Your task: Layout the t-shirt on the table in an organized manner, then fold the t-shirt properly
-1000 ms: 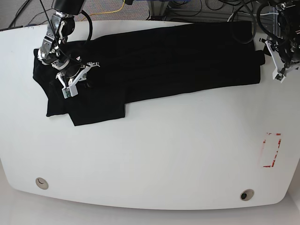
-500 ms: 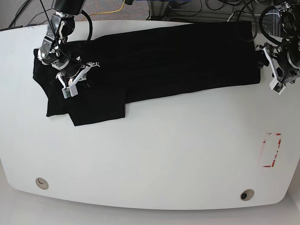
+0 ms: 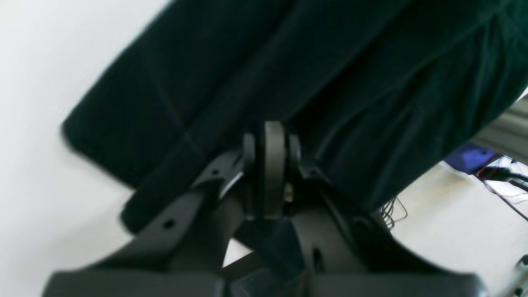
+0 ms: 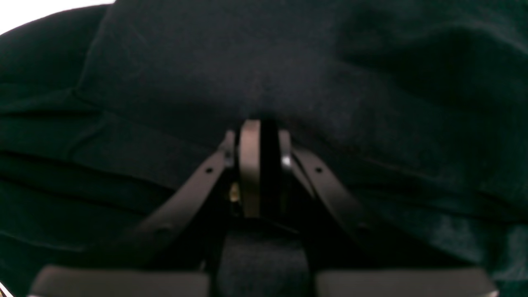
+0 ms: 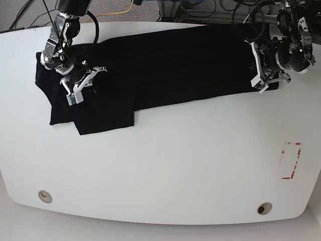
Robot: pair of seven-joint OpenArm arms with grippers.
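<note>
The black t-shirt (image 5: 165, 65) lies spread across the far part of the white table (image 5: 175, 165), with a sleeve at the near left; its print is out of sight. My right gripper (image 5: 83, 83) rests on the shirt's left part. In the right wrist view its fingers (image 4: 249, 165) are pressed together with their tips sunk in a fold of cloth (image 4: 288, 74). My left gripper (image 5: 262, 81) is at the shirt's right edge. In the left wrist view its fingers (image 3: 273, 165) are shut at the hem (image 3: 173, 136).
A red rectangle marking (image 5: 290, 160) is at the near right. Two round grommet holes (image 5: 44, 196) (image 5: 264, 208) sit near the front edge. Cables (image 5: 210, 7) lie behind the table's far edge.
My left gripper has moved left from beside the table's right edge onto the shirt's right edge, and that edge is still in about the same place. The right gripper has stayed put.
</note>
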